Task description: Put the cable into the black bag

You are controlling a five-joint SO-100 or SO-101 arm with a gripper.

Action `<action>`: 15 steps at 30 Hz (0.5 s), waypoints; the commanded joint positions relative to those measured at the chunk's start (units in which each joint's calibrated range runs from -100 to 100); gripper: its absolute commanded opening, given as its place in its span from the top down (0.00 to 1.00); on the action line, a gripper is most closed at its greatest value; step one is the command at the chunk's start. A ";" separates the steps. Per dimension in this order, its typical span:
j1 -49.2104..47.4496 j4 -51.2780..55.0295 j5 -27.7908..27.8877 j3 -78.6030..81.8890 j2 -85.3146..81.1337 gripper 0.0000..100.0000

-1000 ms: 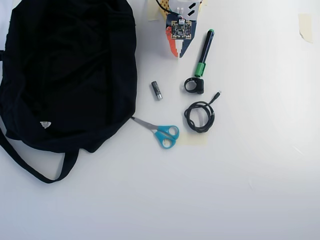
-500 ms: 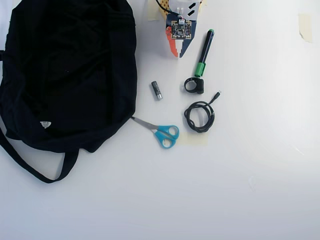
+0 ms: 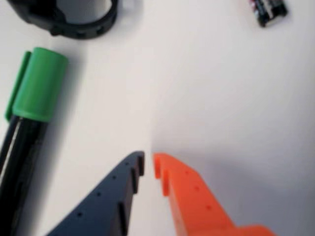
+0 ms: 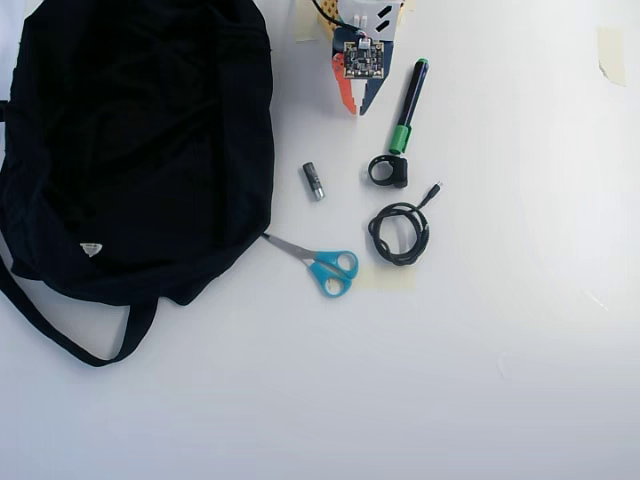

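In the overhead view the claw (image 4: pixel 353 108) sits near the top edge of the white desk (image 4: pixel 500 330), tips pointing down the picture, while the coiled black cable (image 4: pixel 399 232) lies well below it and a little to the right, its plug end (image 4: pixel 435 187) trailing off toward the upper right. So the coming reach would have to run downward and slightly rightward in that view, and two things stand in or near that line: the green-capped marker (image 4: pixel 408 106), whose long axis runs nearly parallel to the claw just to its right, and a small black ring-shaped piece (image 4: pixel 388 171) between the marker's cap and the coil. In the wrist view the claw (image 3: pixel 148 165) is nearly pressed together, a thin gap between the dark finger and the orange one, with nothing pinched and bare desk under the tips; it would need to spread before it can take the coil. The black bag (image 4: pixel 130 140) lies to the left, well apart from the cable, with blue-handled scissors (image 4: pixel 320 264) and a small grey cylinder (image 4: pixel 314 181) between them.
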 commanded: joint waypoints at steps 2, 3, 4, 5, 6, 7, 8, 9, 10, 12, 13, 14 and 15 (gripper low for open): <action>-1.41 -2.16 0.13 -0.52 -0.58 0.98; -1.49 -3.10 0.13 -1.33 -0.50 0.98; -1.49 -4.14 0.18 -2.04 -0.08 0.98; -1.71 -5.17 0.18 -2.94 0.50 0.98; -2.08 -6.46 0.18 -3.84 1.33 0.98; -2.31 -7.93 0.18 -4.74 2.41 0.98; -2.46 -9.91 0.18 -5.73 3.57 0.98; -2.53 -12.06 0.18 -6.72 4.98 0.98; -2.68 -14.39 0.18 -7.61 6.56 0.98; -3.36 -19.98 0.18 -9.41 9.88 0.98; -3.73 -23.26 -0.24 -10.22 11.53 0.98; -4.48 -26.79 -0.29 -11.03 13.28 0.98; -5.08 -30.15 -0.34 -11.84 15.10 0.98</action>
